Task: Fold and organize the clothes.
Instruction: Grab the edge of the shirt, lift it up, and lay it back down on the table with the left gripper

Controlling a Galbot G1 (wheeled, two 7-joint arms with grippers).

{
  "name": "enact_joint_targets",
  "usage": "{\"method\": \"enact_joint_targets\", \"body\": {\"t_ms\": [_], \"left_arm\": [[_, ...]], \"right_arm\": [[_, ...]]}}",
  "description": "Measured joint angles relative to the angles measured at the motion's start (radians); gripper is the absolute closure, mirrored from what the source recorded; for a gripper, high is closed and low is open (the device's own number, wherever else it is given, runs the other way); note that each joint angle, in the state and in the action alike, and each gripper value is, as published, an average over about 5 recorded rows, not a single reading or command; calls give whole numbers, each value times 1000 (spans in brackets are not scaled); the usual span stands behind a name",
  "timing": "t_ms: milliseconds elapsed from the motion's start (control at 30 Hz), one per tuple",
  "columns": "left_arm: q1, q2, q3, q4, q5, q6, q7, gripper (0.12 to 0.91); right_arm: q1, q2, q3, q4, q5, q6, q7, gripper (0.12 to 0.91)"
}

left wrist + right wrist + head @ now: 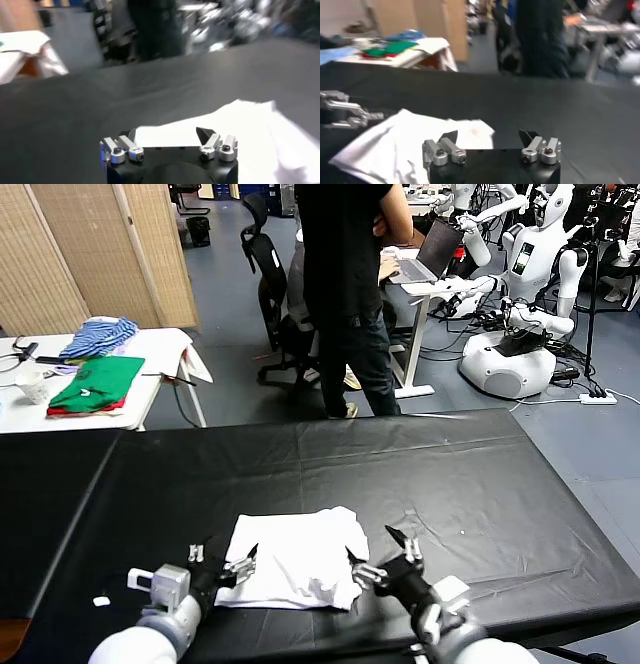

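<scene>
The clothes are one white T-shirt (295,559), folded into a rough rectangle on the black table (450,474) near its front edge. My left gripper (222,557) is open at the shirt's left edge with nothing between its fingers. My right gripper (372,546) is open at the shirt's right edge, also empty. In the left wrist view the T-shirt (240,125) spreads out just beyond the open left gripper (167,132). The right wrist view shows the T-shirt (410,140) with a faint pink mark, off one side of the open right gripper (488,136), and the left gripper (350,112) across it.
A white side table (160,344) at the back left carries folded green and red garments (98,382), a blue striped garment (100,336) and a cup (32,381). A person (345,294) stands behind the black table, with an office chair (265,279) and another robot (520,324) nearby.
</scene>
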Motion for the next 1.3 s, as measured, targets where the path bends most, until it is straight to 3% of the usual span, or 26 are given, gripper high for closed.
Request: {"method": "enact_joint_targets", "body": {"t_ms": [167, 333, 933, 1167, 1300], "left_arm": [[16, -14, -4, -1, 12, -11, 0, 123], [18, -17, -4, -2, 13, -9, 2, 123], [5, -29, 10, 15, -5, 2, -3, 123], [13, -21, -28, 2, -4, 0, -8, 123], [28, -22, -65, 17, -17, -4, 7, 123]], "right_arm": [[51, 2, -53, -38, 0, -21, 1, 118], [49, -20, -54, -30, -5, -71, 7, 118], [-44, -161, 88, 73, -23, -77, 35, 118], [-86, -186, 130, 90, -34, -77, 41, 118], [-122, -181, 166, 127, -1, -77, 51, 118]]}}
